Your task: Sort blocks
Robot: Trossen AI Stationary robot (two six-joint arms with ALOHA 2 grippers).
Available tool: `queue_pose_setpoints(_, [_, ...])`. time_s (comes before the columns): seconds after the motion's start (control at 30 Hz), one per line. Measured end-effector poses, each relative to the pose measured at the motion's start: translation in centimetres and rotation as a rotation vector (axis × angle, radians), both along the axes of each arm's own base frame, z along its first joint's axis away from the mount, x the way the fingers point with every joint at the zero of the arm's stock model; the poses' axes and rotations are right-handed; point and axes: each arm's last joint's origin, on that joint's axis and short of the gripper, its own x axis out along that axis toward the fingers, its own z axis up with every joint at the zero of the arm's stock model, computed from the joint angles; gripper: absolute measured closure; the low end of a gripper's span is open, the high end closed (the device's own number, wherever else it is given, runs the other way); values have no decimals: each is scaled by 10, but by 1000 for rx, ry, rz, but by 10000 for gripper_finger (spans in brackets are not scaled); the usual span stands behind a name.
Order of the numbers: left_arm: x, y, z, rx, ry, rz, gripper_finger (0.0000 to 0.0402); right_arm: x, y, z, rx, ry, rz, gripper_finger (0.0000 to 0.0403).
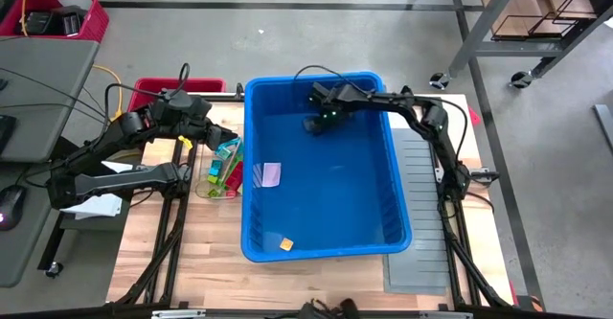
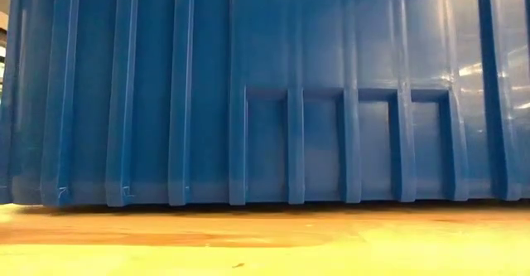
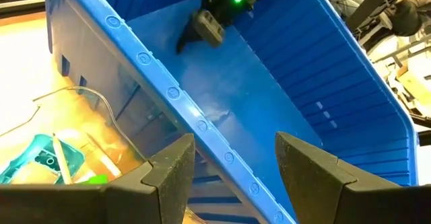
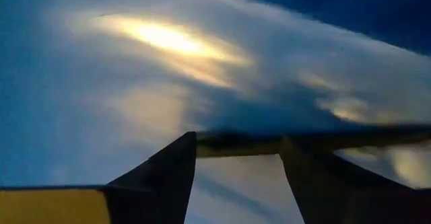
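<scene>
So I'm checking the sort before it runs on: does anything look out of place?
Yes. One yellow block lies alone on the blue bin floor near the front wall, and a pale lilac piece sits by its left wall. The other blocks sit in a clear container outside the bin.

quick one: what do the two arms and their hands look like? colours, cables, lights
Both arms are dark, black to charcoal, built of jointed segments with thin black cables looping off them. The left hand ends in two broad, dark wedge-shaped fingers with a matte surface. The right hand has green lights glowing on its wrist, seen from above and from the left wrist view. The right wrist view shows a yellow patch beside one finger.
</scene>
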Motion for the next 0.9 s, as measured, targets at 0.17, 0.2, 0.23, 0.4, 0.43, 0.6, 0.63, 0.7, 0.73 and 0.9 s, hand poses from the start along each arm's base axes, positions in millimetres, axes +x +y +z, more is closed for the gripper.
queue_pose_setpoints(0.17, [0, 0, 0, -7, -1, 5, 199, 7, 17, 3, 58, -36, 301, 194])
queue_pose_setpoints(0.2, [0, 0, 0, -12, -3, 8, 199, 4, 20, 4, 62, -11, 345, 194])
queue_pose_setpoints(0.23, [0, 0, 0, -16, -4, 11, 199, 3, 23, 8, 52, 11, 397, 194])
queue_pose_setpoints(0.4, [0, 0, 0, -16, -4, 12, 199, -1, 26, 34, -141, 154, 783, 194])
queue_pose_setpoints(0.43, [0, 0, 0, -16, -3, 13, 199, 0, 27, 35, -182, 187, 883, 194])
queue_pose_setpoints(0.6, [1, 1, -1, -34, -3, 31, 199, 6, 35, 35, -318, 303, 1228, 194])
queue_pose_setpoints(0.63, [1, 1, -1, -40, -4, 34, 199, 6, 35, 32, -326, 319, 1263, 194])
queue_pose_setpoints(0.7, [1, 1, -1, -46, -5, 39, 199, 6, 31, 25, -322, 346, 1308, 194])
queue_pose_setpoints(0.73, [2, 1, -1, -51, -6, 42, 199, 6, 28, 22, -318, 357, 1319, 194])
queue_pose_setpoints(0.9, [2, 1, -1, -51, -3, 53, 199, -1, 10, 2, -256, 387, 1277, 194])
